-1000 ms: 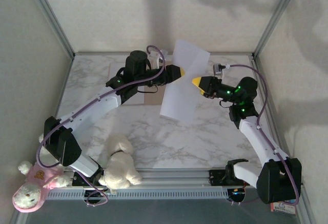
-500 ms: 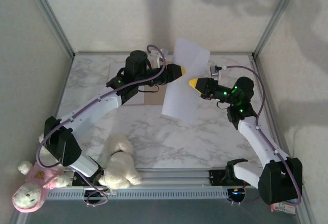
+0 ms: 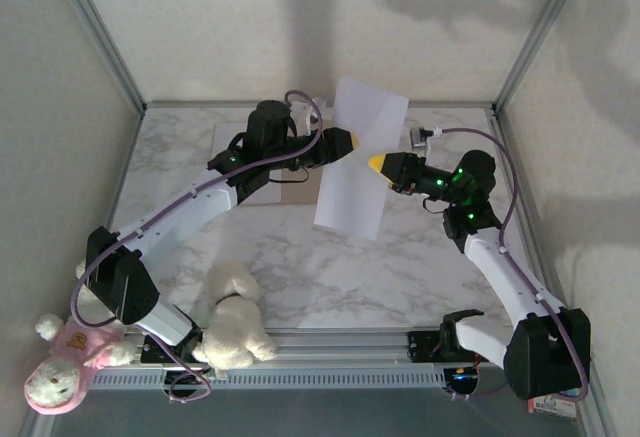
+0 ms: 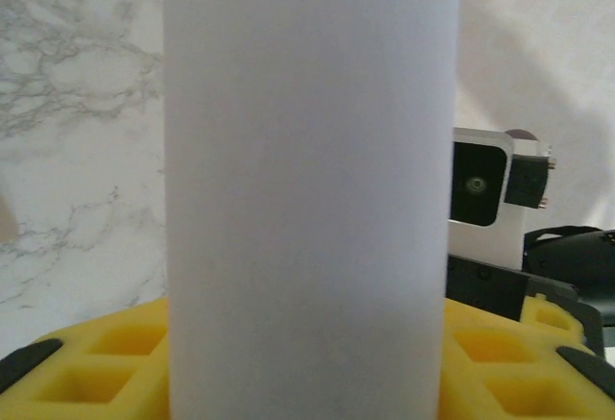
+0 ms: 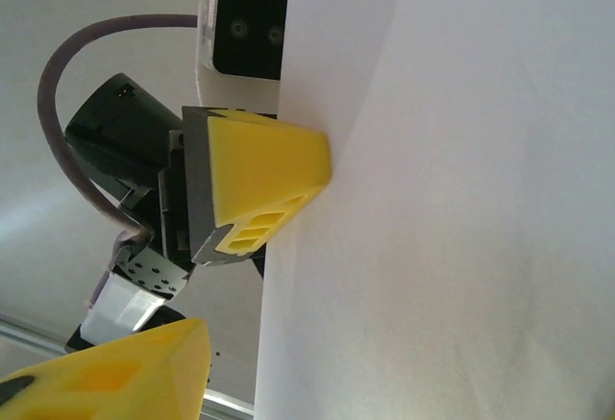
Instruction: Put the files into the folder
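Observation:
A white paper file [image 3: 360, 157] hangs upright above the middle of the table, held up by my left gripper. My left gripper [image 3: 347, 141] is part open around its left edge; in the left wrist view the sheet [image 4: 307, 180] rises as a broad strip out of the yellow fingers [image 4: 86, 362]. My right gripper [image 3: 378, 163] is at the sheet's right side and stands open, with one finger [image 5: 106, 372] beside the paper [image 5: 452, 209]. The tan folder [image 3: 296, 197] lies flat under the left arm, mostly hidden.
A white plush toy [image 3: 235, 317] and a pink one [image 3: 65, 362] lie by the left arm's base. Metal frame posts and pale walls close the table on three sides. A small packet [image 3: 555, 404] sits by the right base.
My right gripper has moved slightly left at the sheet's right side. The sheet has shifted slightly. The left arm has held still.

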